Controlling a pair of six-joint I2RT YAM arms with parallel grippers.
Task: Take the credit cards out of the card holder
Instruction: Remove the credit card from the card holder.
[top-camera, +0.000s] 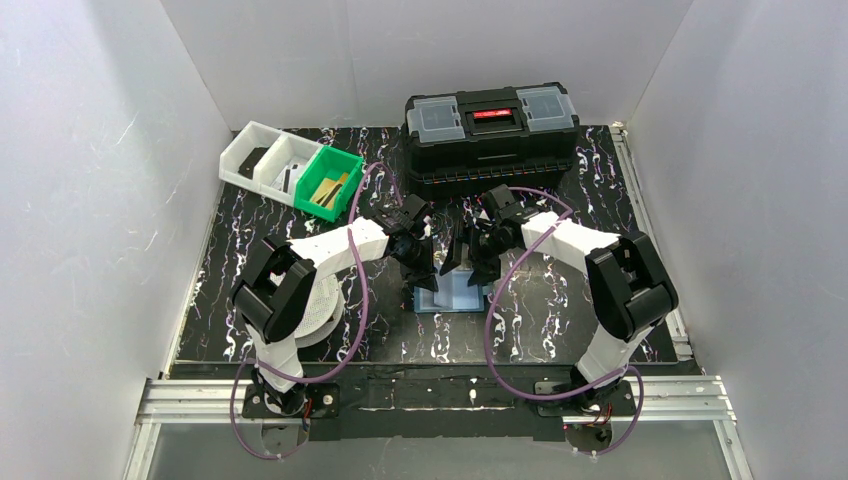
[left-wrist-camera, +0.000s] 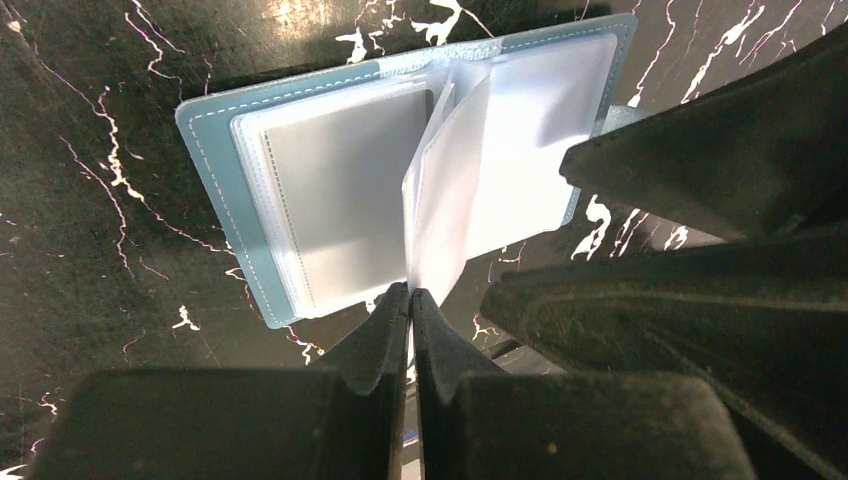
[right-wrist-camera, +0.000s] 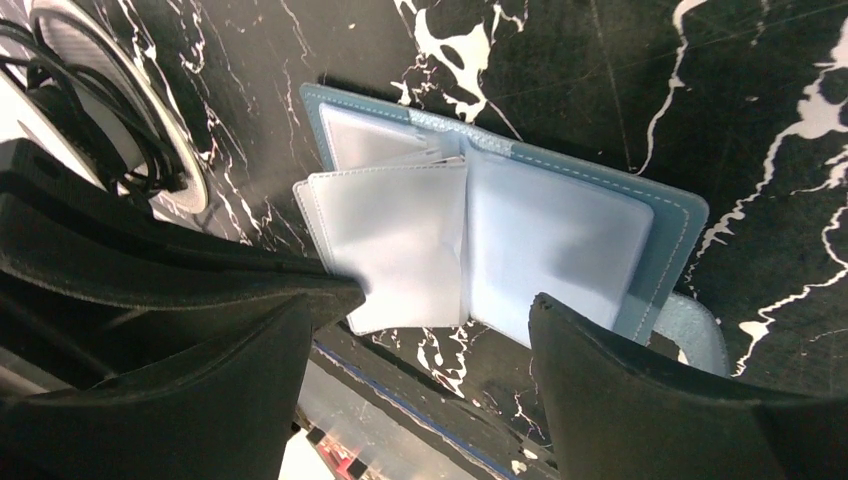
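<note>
The blue card holder (top-camera: 455, 292) lies open on the black marbled table, its clear sleeves fanned out (left-wrist-camera: 340, 190) (right-wrist-camera: 560, 240). My left gripper (left-wrist-camera: 410, 295) is shut on the lower edge of one clear sleeve (left-wrist-camera: 445, 200), which stands up from the spine. My right gripper (right-wrist-camera: 420, 350) hangs open and wide just over the holder's far edge, with nothing between its fingers (left-wrist-camera: 720, 150). A grey rectangle shows through the left sleeve; I cannot tell whether it is a credit card. No credit cards show plainly.
A large black toolbox (top-camera: 492, 135) stands behind the holder. At the back left is a green bin (top-camera: 328, 183) holding flat tan pieces, beside a white divided tray (top-camera: 262, 157). White walls close in three sides.
</note>
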